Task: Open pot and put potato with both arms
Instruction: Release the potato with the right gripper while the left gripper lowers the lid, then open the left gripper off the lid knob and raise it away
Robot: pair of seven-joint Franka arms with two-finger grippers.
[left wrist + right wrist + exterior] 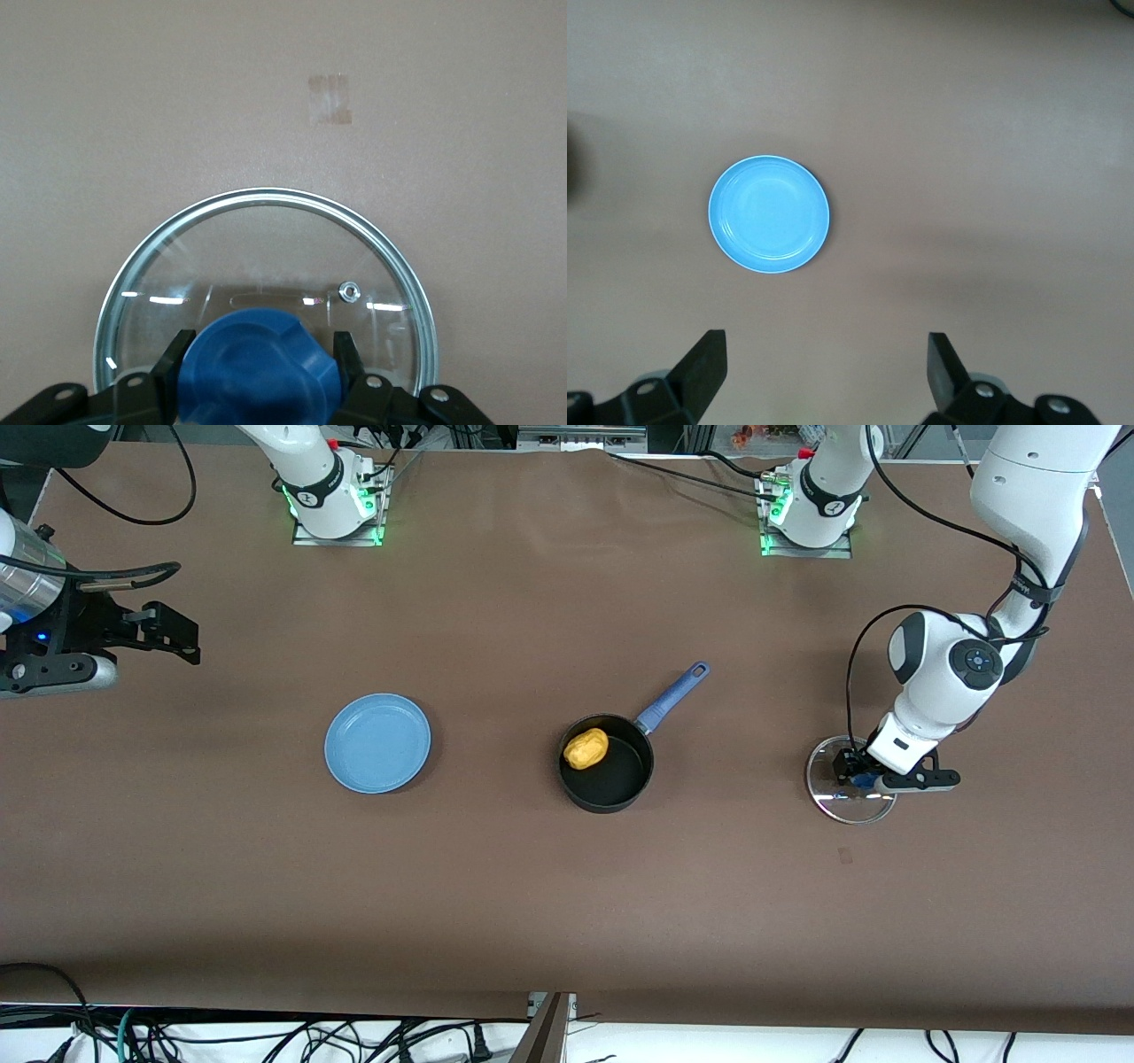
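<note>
At the left arm's end of the surface (496, 886), the glass lid (850, 793) is lying flat, well apart from the pot (608, 764), and its blue knob (259, 365) is flanked by the fingers of the left tool (858, 778). The fingers are seen close on either side of the knob, seemingly touching it, though a firm clamp cannot be confirmed. If the left tool is raised before the knob is fully released, the lid may be dragged or tipped and dropped on its rim; a sideways pull could send it sliding toward the edge of the surface. The risk is judged small, since the lid already rests flat.

The potato (586, 748) is seen inside the open pot, against the wall toward the right arm's end, so the placing step is judged done. The light-blue plate (377, 743) stands bare, beside the pot toward the right arm's end.

The right tool (168, 633) is held high over that end, waiting, with its fingers wide apart and nothing between them.
</note>
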